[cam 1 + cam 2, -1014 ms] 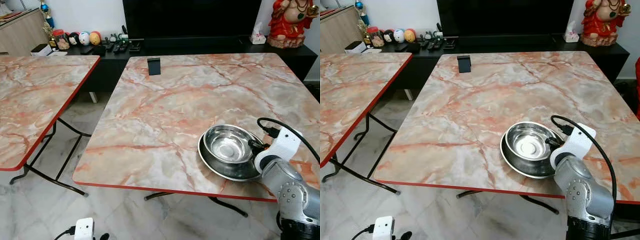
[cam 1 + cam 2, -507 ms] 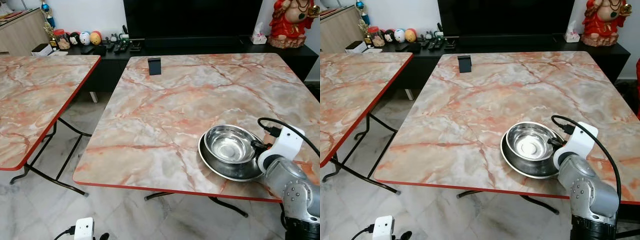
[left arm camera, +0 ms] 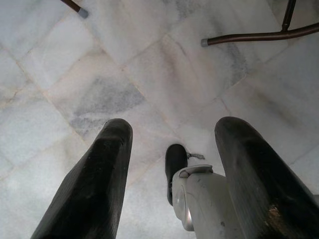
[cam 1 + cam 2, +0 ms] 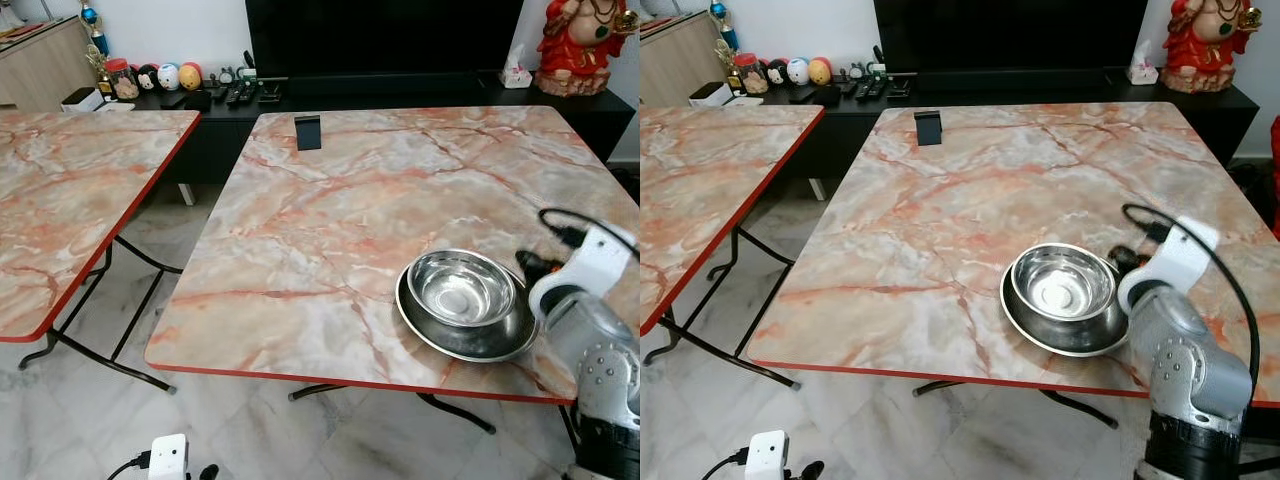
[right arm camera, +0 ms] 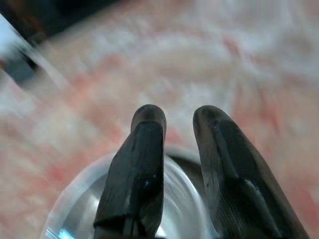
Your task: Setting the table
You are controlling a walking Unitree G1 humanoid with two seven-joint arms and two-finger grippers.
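Sitting near the front edge of the pink-and-grey marble-patterned table with a red rim [image 4: 330, 230], toward its right-hand front corner, the shiny round steel bowl [image 4: 462, 287] rests inside a wider shallow steel dish [image 4: 470, 340], the two nested and touching. The right gripper [image 5: 177, 130] is just beside the stack on the side nearest the table's right edge, its silver arm [image 4: 1185, 350] reaching in over the front edge; in the right wrist view its two black fingers [image 5: 142, 164] stand a little apart with nothing between them, poised over the bowl's rim, so the jaws are parted and hold nothing. That view is blurred, so how close the fingertips come to the metal cannot be told. The left gripper [image 3: 172, 149] hangs idle below table height, fingers spread wide over the pale marble floor tiles [image 3: 99, 74]. A small black stand [image 4: 308, 131] sits at the table's far edge, well apart from the dishes. The step in hand looks like the placing of this bowl-and-dish setting, with the pieces down and free of the gripper. The next move probably calls for drawing the right arm clear without nudging the dish, since it lies close to the front edge, and then fetching whatever else the setting needs.
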